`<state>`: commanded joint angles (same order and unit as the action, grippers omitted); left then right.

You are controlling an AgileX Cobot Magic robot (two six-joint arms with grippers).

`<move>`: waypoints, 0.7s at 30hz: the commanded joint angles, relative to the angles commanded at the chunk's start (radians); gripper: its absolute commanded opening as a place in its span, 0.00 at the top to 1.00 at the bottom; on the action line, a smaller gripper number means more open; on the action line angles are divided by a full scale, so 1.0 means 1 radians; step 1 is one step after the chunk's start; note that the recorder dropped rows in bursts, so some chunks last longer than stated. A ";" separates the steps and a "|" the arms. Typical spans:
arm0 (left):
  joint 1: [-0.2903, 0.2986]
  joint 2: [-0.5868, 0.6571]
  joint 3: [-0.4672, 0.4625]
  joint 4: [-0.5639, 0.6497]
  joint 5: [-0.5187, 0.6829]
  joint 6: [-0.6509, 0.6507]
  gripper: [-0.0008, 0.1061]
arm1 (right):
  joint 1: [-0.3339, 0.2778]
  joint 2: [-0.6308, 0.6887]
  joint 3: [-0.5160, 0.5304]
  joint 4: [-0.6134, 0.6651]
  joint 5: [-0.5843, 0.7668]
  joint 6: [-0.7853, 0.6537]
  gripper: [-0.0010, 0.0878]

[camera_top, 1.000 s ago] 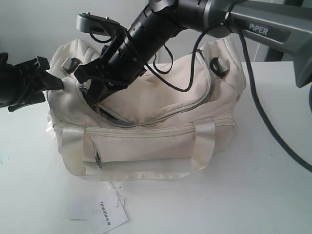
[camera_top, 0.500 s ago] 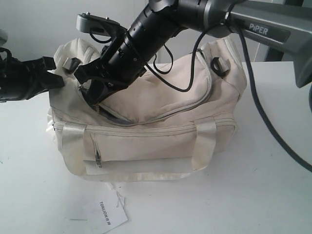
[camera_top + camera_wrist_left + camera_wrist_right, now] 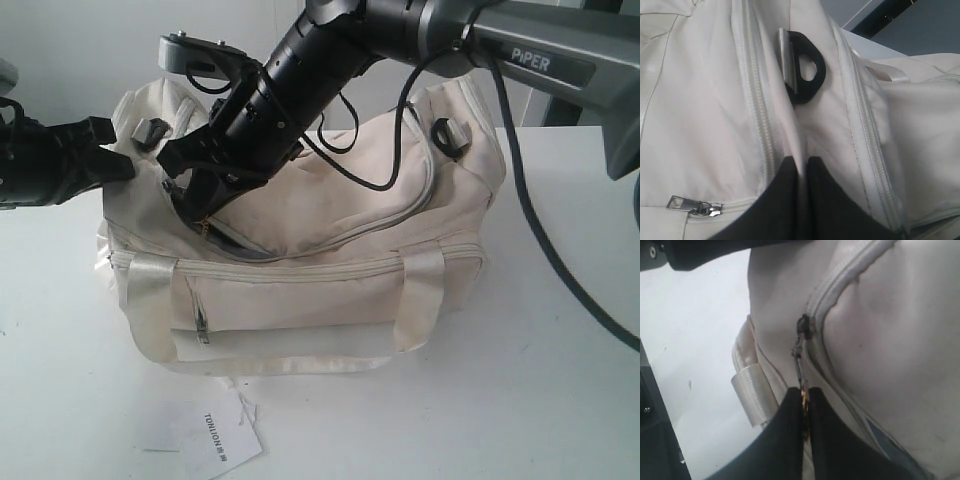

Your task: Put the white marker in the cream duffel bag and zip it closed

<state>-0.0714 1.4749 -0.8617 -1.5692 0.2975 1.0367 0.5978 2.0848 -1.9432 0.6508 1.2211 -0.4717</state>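
Observation:
The cream duffel bag (image 3: 330, 290) lies on the white table, its curved top zipper (image 3: 425, 190) partly unclosed at the left end. My right gripper (image 3: 205, 215) reaches across to that end and is shut on the zipper pull (image 3: 800, 357); in the right wrist view the right gripper (image 3: 804, 392) holds the gold-toned pull just below the slider. My left gripper (image 3: 120, 165) is at the bag's left end. In the left wrist view the left gripper (image 3: 801, 162) is shut on a fold of cream fabric below a dark end clip (image 3: 805, 67). The white marker is out of view.
A white paper tag (image 3: 215, 437) with printed text lies on the table in front of the bag. A black cable (image 3: 370, 182) from the right arm droops over the bag's top. The front pocket's zip (image 3: 200, 325) and two shiny straps (image 3: 420, 300) face the camera.
The left arm has lifted a little while its fingertips stay at the bag's left end. The right gripper has shifted slightly along the zipper, still pinching the pull.

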 joint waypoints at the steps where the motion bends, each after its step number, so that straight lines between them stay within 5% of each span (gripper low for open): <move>1: 0.000 0.000 0.000 0.000 -0.001 0.000 0.99 | 0.000 0.000 0.000 0.000 0.000 0.002 0.99; 21: 0.000 0.000 0.000 -0.041 -0.017 0.000 0.99 | 0.038 -0.041 0.002 -0.046 0.000 0.074 0.99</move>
<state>-0.0714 1.4749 -0.8617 -1.6097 0.2806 1.0367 0.6354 2.0433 -1.9413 0.6051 1.2211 -0.3977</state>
